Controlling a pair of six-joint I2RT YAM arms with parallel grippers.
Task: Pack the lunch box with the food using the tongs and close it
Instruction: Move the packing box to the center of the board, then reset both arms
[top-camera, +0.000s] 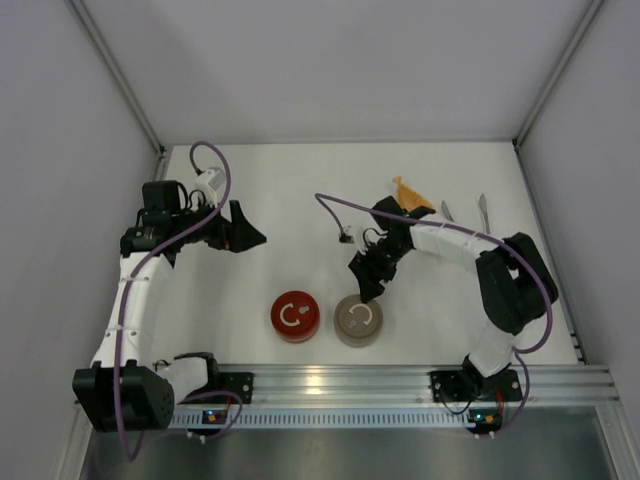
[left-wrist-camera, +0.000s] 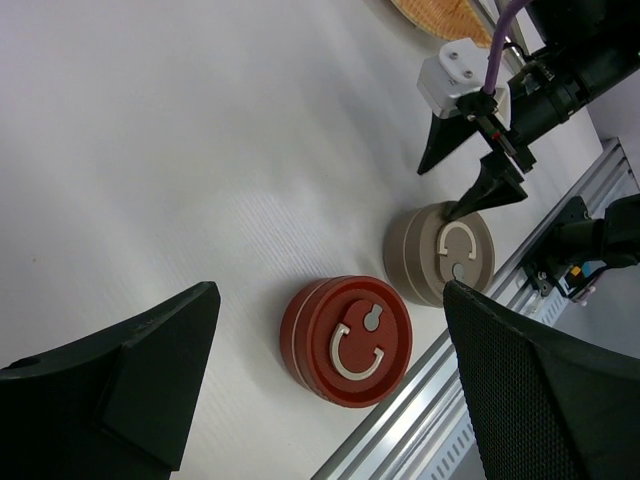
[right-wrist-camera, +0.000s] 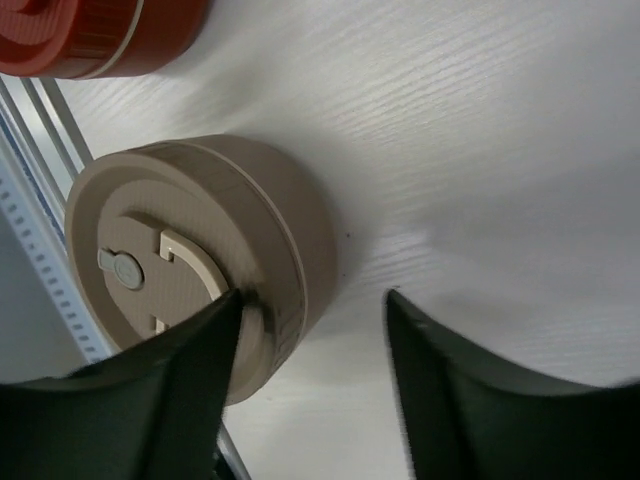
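Note:
The lunch box shows as two round lidded tins near the front rail, a red tin (top-camera: 293, 316) (left-wrist-camera: 345, 340) and a beige tin (top-camera: 358, 320) (right-wrist-camera: 190, 265). My right gripper (top-camera: 368, 287) (right-wrist-camera: 312, 295) is open just above the beige tin's far edge. One finger rests over the lid's rim and the other is over the bare table beside it, with nothing held. My left gripper (top-camera: 247, 233) (left-wrist-camera: 330, 290) hangs wide open and empty, well left of the tins. The grey tongs (top-camera: 482, 210) lie at the back right, partly hidden by the right arm. No food is in view.
An orange leaf-shaped dish (top-camera: 408, 192) (left-wrist-camera: 440, 12) lies behind the right arm, mostly covered by it. The metal rail (top-camera: 340, 380) runs along the table's near edge, close to both tins. White walls enclose the table on three sides.

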